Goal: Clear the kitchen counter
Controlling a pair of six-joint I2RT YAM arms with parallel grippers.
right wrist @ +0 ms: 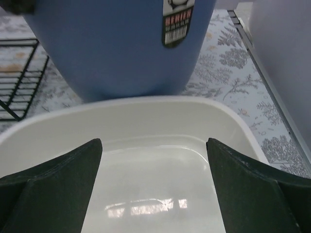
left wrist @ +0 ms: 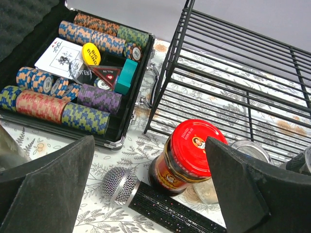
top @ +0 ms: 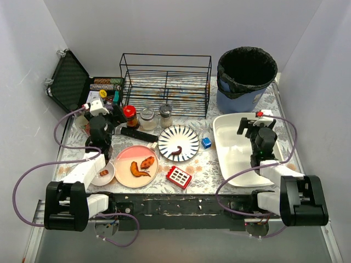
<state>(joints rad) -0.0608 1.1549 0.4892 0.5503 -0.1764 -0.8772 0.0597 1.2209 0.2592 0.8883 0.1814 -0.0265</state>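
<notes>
The kitchen counter point(top: 207, 164), fern-patterned, carries a striped plate point(top: 179, 142) with a brown scrap, a pink plate point(top: 137, 166) with food pieces, a small white bowl point(top: 103, 172), a black microphone point(top: 137, 134), a red-lidded jar point(top: 130, 116), two glass shakers point(top: 148, 118), a blue cube point(top: 206, 142) and a red keypad toy point(top: 179, 176). My left gripper point(top: 115, 113) hovers open just over the jar point(left wrist: 192, 153) and microphone point(left wrist: 146, 194), holding nothing. My right gripper point(top: 251, 125) hangs open and empty above the white tub point(right wrist: 146, 116).
A black wire rack point(top: 164, 82) stands at the back. An open case of poker chips point(top: 71, 82) lies at the back left. A blue bin with a black bag point(top: 247, 76) sits at the back right, behind the white tub point(top: 233, 156). White walls close in both sides.
</notes>
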